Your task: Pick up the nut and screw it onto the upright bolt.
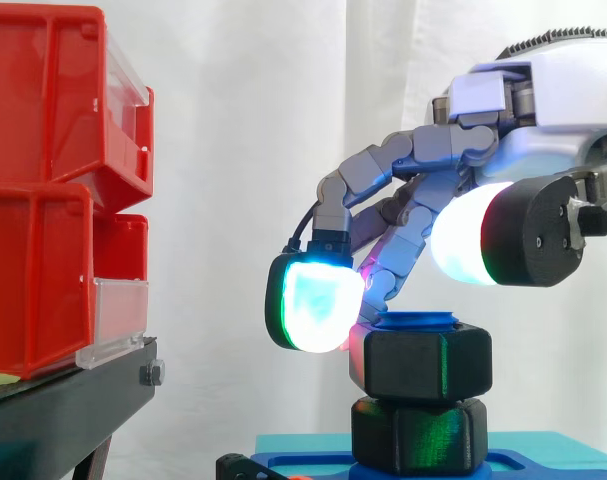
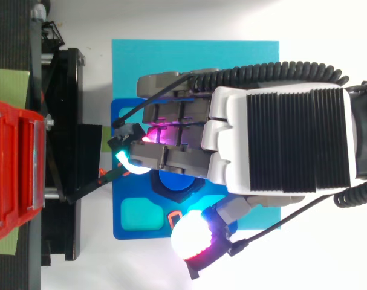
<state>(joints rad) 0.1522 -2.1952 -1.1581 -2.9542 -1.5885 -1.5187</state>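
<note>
**Nut on the bolt, turning down in hand**

The nut (image 1: 428,362) sits threaded on the upright bolt (image 1: 418,321), whose blue tip shows just above it. A second black hex piece (image 1: 418,435) lies directly below the nut.

The robot hand (image 1: 543,100) reaches over the bolt with its fingers (image 1: 313,305) curled round the nut's side, while the thumb (image 1: 463,245) is lifted clear above it. Judging by this, pickup is done and screwing is under way. Next comes another twist, keeping the nut square.

The bolt stands in a blue base (image 2: 124,181) on a teal mat (image 2: 135,60) on the white tabletop (image 2: 141,269). Red bins (image 1: 33,180) and a white curtain (image 1: 243,120) stand beyond the bolt.
</note>
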